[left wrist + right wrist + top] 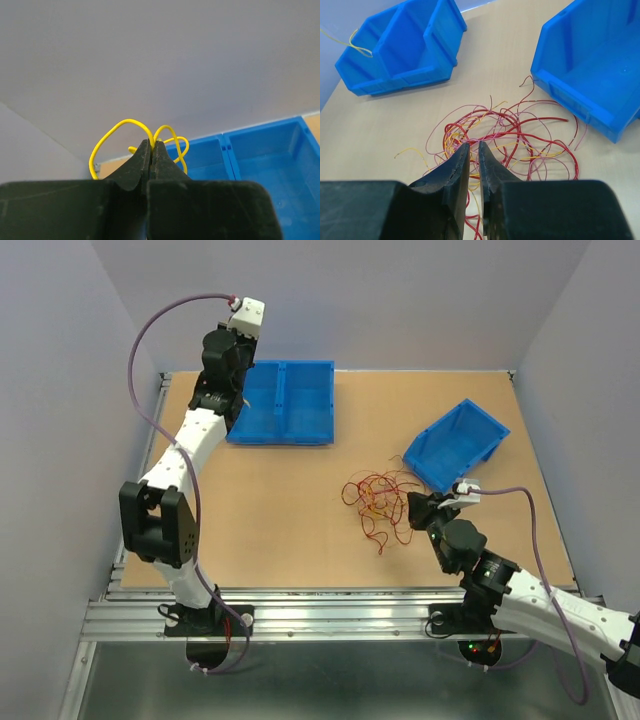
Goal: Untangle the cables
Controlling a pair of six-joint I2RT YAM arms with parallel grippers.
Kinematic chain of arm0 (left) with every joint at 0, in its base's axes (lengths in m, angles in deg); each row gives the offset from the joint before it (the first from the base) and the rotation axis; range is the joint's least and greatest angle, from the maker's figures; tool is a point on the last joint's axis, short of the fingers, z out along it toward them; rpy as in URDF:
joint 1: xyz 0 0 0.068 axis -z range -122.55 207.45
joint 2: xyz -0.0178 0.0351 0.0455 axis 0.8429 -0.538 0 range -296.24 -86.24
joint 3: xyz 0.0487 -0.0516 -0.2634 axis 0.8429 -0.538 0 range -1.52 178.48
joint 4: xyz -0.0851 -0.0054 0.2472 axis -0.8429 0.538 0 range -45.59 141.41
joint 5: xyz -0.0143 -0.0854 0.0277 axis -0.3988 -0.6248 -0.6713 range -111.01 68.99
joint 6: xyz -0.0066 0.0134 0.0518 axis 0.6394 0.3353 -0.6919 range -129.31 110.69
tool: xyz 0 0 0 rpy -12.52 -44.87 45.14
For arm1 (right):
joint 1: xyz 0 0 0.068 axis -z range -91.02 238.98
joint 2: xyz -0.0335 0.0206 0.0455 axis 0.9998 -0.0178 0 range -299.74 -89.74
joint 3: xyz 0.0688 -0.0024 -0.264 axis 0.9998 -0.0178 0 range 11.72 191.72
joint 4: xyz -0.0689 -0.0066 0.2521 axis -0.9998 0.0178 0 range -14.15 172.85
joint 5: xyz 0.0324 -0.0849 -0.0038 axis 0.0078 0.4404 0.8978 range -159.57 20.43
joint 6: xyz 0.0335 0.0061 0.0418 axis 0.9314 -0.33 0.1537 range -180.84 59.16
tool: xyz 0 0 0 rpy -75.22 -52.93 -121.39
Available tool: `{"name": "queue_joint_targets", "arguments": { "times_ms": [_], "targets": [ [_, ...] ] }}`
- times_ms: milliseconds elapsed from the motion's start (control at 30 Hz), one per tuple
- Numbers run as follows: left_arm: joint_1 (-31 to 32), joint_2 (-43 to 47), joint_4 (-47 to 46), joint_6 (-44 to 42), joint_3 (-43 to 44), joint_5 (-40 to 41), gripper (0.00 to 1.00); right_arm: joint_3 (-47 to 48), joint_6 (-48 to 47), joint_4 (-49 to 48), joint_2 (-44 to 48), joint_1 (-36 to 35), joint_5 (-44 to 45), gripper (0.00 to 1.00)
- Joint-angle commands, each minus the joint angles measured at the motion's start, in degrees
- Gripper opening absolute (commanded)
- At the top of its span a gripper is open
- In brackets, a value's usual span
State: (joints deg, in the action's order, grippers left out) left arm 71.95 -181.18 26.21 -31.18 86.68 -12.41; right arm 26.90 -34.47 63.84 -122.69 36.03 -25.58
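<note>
From where I stand the job looks to be partway through sorting: one strand is out and the rest lie in a heap. The left gripper (151, 145) hangs high at about 11 o'clock on the table (270, 530), above the divided blue bin (283, 400); its jaws are pressed together on a yellow cable (112, 131), which loops up and out on both sides of the tips; whether the loose ends reach down into a compartment I cannot tell.

The tangle of cables (380, 502) lies just right of the table's middle, toward 3 o'clock; it is mostly red, with yellow and pink threaded through, and a few ends straggle toward 6 o'clock. The tilted blue bin (460, 445) sits at 2 o'clock, just beside the heap's far edge. The right gripper (476, 145) hovers well above the table at the heap's 4 o'clock side; its jaws stand a sliver apart, pointing into the thick of the strands; I see nothing clamped between them.

So I judge the step in hand to be the drop of the yellow strand, with the right arm lining up the next pick. The left needs to lower over a compartment and let go cleanly, since a springy loop may cling to a fingertip; the right needs to close on one strand only, ideally a loose end at the rim, then lift slowly so the heap does not rise with it.
</note>
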Motion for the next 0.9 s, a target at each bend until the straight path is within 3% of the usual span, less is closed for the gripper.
{"name": "queue_joint_targets", "arguments": {
  "times_ms": [0, 267, 333, 367, 400, 467, 500, 567, 700, 733, 867],
  "targets": [
    [-2.28, -4.37, -0.71, 3.93, 0.74, -5.95, 0.0, -1.03, -1.06, -1.52, 0.52, 0.13, -0.83, 0.19],
    [-2.81, -7.8, 2.37, 7.36, -1.37, -10.08, 0.0, -1.47, -1.41, -1.7, 1.57, 0.13, -1.1, 0.2],
    [-2.81, -9.39, 6.14, 7.8, 1.52, -10.97, 0.14, -1.47, -1.32, -1.88, 1.66, 0.13, -1.18, 0.2],
    [-2.81, -9.74, 7.29, 7.89, 2.32, -11.41, 0.24, -1.56, -1.41, -1.96, 1.49, 0.13, -1.27, 0.21],
    [-2.81, -9.74, 8.43, 7.81, 2.85, -11.67, 0.43, -1.47, -1.41, -2.05, 1.31, 0.13, -1.27, 0.22],
    [-2.81, -9.13, 9.05, 7.98, 3.38, -11.68, 0.57, -1.38, -1.41, -2.14, 0.7, 0.13, -1.54, 0.24],
    [-2.81, -8.08, 9.4, 7.72, 3.38, -11.5, 0.71, -1.21, -1.58, -2.14, -0.7, 0.13, -2.23, 0.27],
    [-2.46, -7.11, 12.2, 7.8, 4.08, -10.37, 0.84, 0.02, -1.67, -1.62, -2.46, 0.13, -4.24, 0.38],
    [0.87, -4.57, 22.58, 6.76, 4.79, -6.23, 0.91, 3.09, -0.97, 0.49, -7.21, 0.13, -12.51, 0.48],
    [3.32, -2.38, 24.16, 5.97, 2.52, -6.14, 0.94, 4.41, -0.71, 1.45, -9.57, 0.13, -13.83, 0.56],
    [12.0, 3.7, 24.35, 3.77, -5.91, -10.77, 0.96, 8.01, 0.0, 2.69, -19.13, 0.13, -14.73, 0.71]
  ]
}}
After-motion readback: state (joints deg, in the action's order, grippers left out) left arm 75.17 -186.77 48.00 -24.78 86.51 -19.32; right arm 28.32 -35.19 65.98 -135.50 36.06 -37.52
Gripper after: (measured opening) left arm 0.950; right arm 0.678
